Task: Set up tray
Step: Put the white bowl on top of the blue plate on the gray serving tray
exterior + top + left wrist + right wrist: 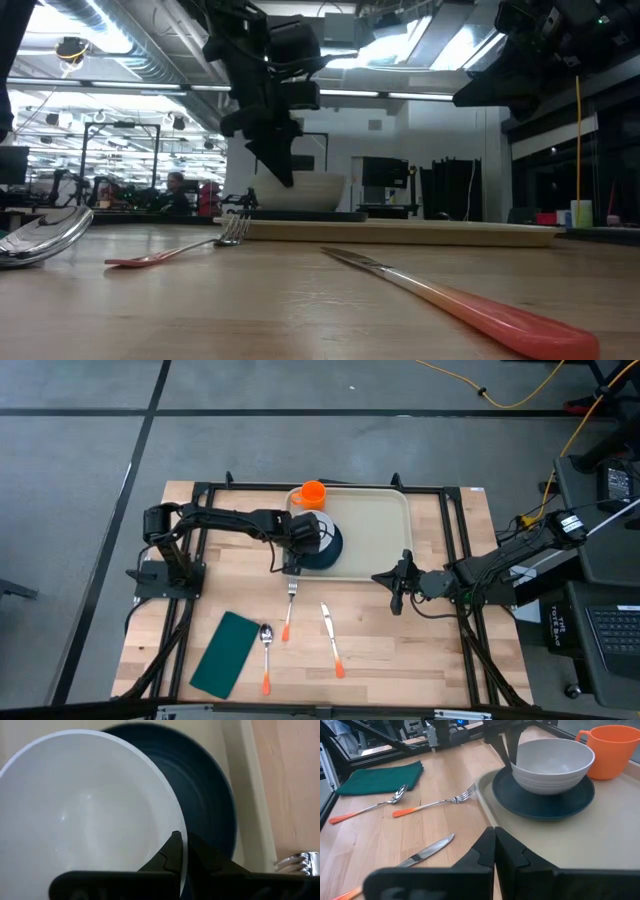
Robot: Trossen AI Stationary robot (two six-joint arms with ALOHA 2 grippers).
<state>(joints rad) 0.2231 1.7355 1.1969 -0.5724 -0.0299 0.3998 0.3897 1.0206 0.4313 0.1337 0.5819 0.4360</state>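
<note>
Placement of the pale grey round bowl (553,763) looks in hand; left pincer (182,851) clamps its rim above the dark teal round plate (543,795) on the large cream plastic tray (372,532) at the tabletop's (420,640) far side; release comes next; right pincer (494,851) waits shut beside the tray.

Large beige plastic tray (375,525) sat at the table's far edge, holding a round dark teal plate (545,802) with a white bowl (552,762) on it and an orange mug (313,493) behind those. Left gripper (297,545) was over the bowl's rim, right gripper (397,582) at the tray's near right corner. Nearer, left to right: dark green napkin (226,653), spoon (266,655), fork (290,605), knife (331,639).
</note>
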